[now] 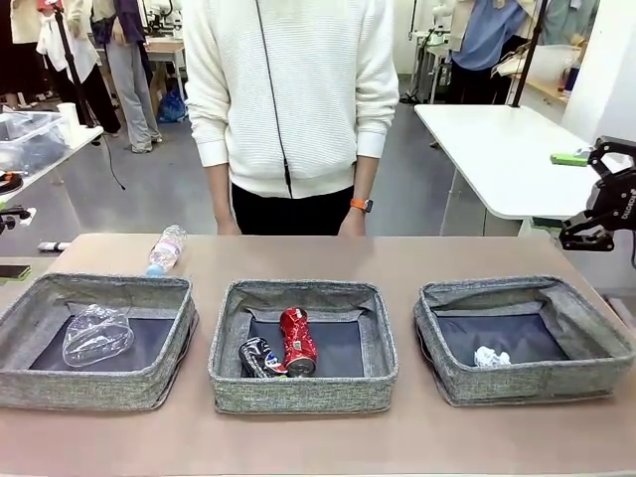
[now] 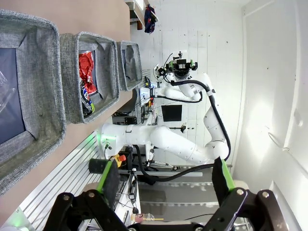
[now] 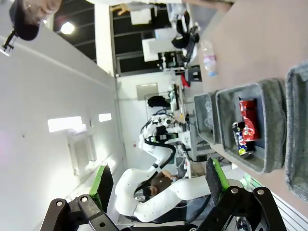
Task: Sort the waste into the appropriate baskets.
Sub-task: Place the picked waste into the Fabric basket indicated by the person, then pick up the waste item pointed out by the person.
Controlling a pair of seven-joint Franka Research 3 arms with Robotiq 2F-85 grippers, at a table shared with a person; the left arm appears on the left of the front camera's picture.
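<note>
Three grey baskets stand in a row. In the left basket (image 1: 169, 328) lies a crushed piece of clear plastic (image 1: 97, 335). The middle basket (image 1: 231, 338) holds a red can (image 1: 297, 341) and a dark can (image 1: 260, 358). A white paper ball (image 1: 491, 357) rests in the right basket (image 1: 586, 323). A clear bottle (image 1: 166, 249) lies on the table behind the left basket. My right gripper (image 1: 558, 194) hangs open and empty beyond the table's right end. In the wrist views the left gripper (image 2: 166, 183) and right gripper (image 3: 159, 185) are open, off to the sides of the baskets (image 2: 72, 72) (image 3: 269, 96).
A person in a white sweater (image 1: 293, 89) stands at the far side, both hands down at the table's edge. A white table (image 1: 507, 149) stands behind on the right. Bare brown tabletop (image 1: 328, 258) lies behind the baskets.
</note>
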